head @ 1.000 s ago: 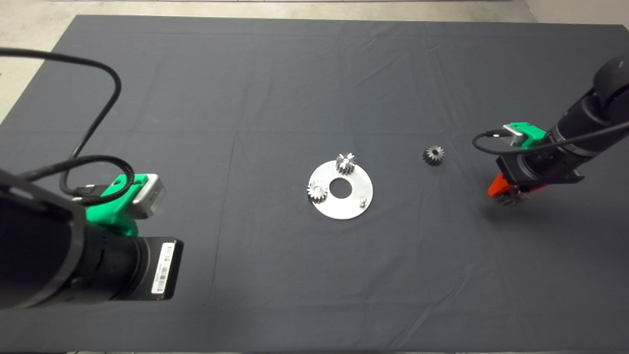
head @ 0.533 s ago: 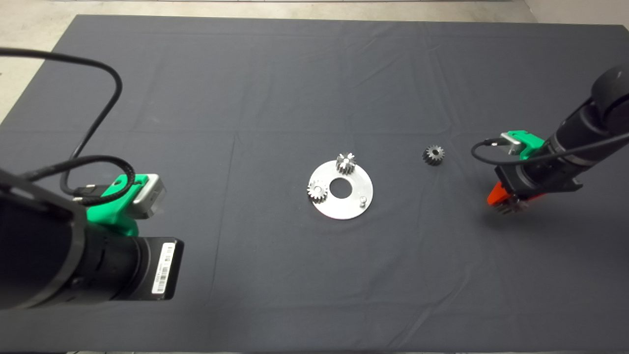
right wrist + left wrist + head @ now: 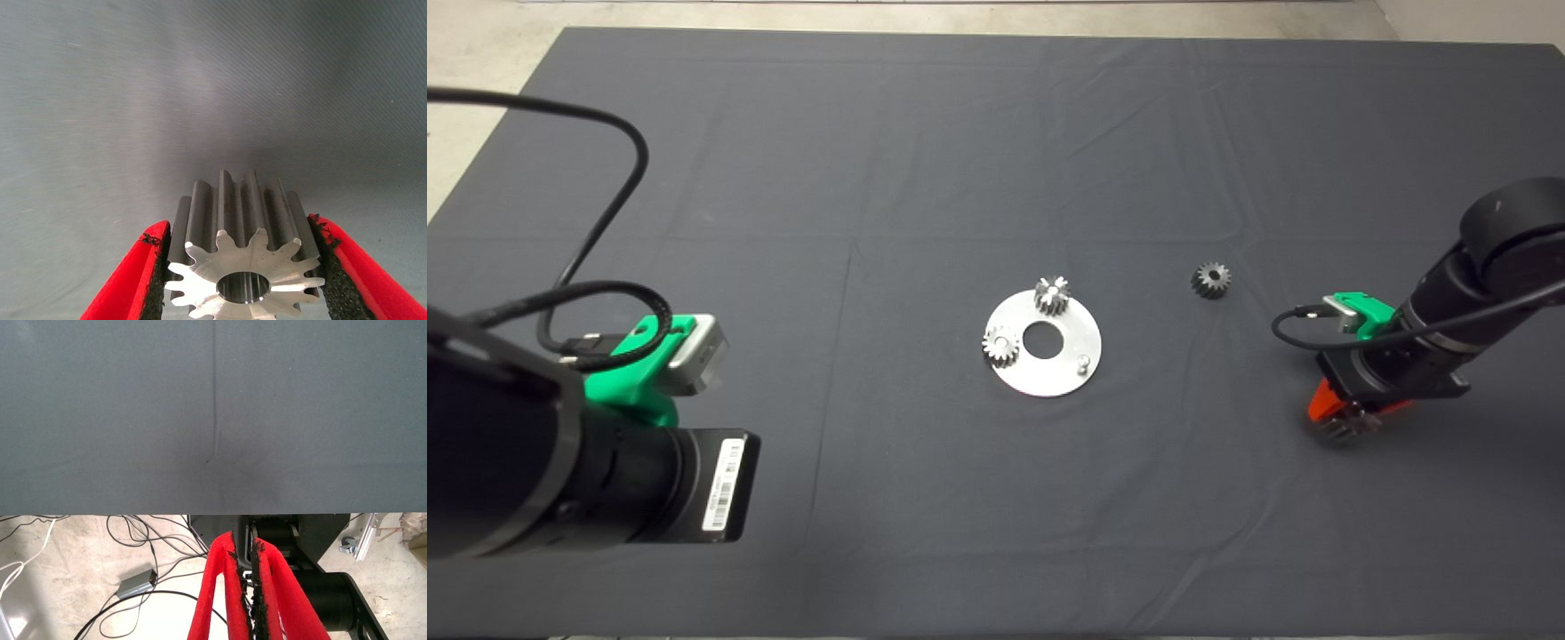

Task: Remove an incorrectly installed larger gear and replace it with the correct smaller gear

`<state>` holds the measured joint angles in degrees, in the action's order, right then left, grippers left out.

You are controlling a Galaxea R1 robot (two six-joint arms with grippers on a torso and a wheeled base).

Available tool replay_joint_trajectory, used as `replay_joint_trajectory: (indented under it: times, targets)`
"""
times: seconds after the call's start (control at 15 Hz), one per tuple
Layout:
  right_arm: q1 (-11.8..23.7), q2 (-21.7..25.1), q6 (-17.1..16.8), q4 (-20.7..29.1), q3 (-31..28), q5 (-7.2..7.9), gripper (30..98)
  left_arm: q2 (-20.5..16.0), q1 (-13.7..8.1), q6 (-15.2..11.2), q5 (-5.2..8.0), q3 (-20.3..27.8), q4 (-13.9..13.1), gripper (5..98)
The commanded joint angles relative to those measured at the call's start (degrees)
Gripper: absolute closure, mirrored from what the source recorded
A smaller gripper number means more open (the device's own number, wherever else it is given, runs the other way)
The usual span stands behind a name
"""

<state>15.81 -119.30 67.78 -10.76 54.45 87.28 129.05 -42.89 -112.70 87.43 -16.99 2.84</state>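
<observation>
The right tool (image 3: 1347, 425) sits low over the dark mat (image 3: 925, 160) at the surface's three o'clock side, its red fingers (image 3: 133, 280) clamped on the flanks of the larger gear (image 3: 243, 250). The gear is gripped across its teeth with the bore facing outward, a hold that leaves the hole free. It looks carried well clear of the round steel plate (image 3: 1063, 373) at centre so that it can be set aside.

On that plate two shiny gears (image 3: 1052, 295) ride pins at twelve and nine o'clock. A bare pin (image 3: 1083, 361) at four o'clock likely awaits the replacement.

The smaller gear (image 3: 1210, 279) lies loose on the mat at about two o'clock from the plate, untouched, between plate and right arm.

The left tool (image 3: 241, 587) waits off the mat's near left edge, its fingers nearly together on nothing. A white sticker (image 3: 723, 485) on the left arm carries print too small to read.
</observation>
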Motion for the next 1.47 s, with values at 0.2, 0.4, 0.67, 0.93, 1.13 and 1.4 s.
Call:
replay_joint_trajectory:
  times: [0.2,0.4,0.67,0.93,1.13,1.4]
  targets:
    - [-0.3,0.4,0.2,-3.3,-0.5,6.06,72.7,0.1,-1.0,-0.2,3.89,0.8,-0.6,98.4]
    - [-0.1,-0.2,0.3,-3.1,-0.7,6.06,70.4,0.1,-1.0,-0.2,3.89,0.8,-0.6,98.4]
    - [7.7,-1.7,1.2,-2.0,-3.9,6.14,62.6,0.2,-1.0,-0.2,3.89,0.8,-0.6,98.4]
    - [15.2,-4.1,1.8,0.0,-6.2,6.03,60.3,1.6,-1.0,-0.9,3.89,0.7,-0.6,98.4]
    - [16.6,-6.5,1.2,-0.8,-6.4,5.97,60.3,1.9,-1.0,-0.9,3.89,0.7,-0.6,98.4]
    - [13.2,-7.8,1.0,-9.6,-5.8,5.88,60.3,1.9,-1.0,-1.0,3.9,0.5,-0.6,98.4]
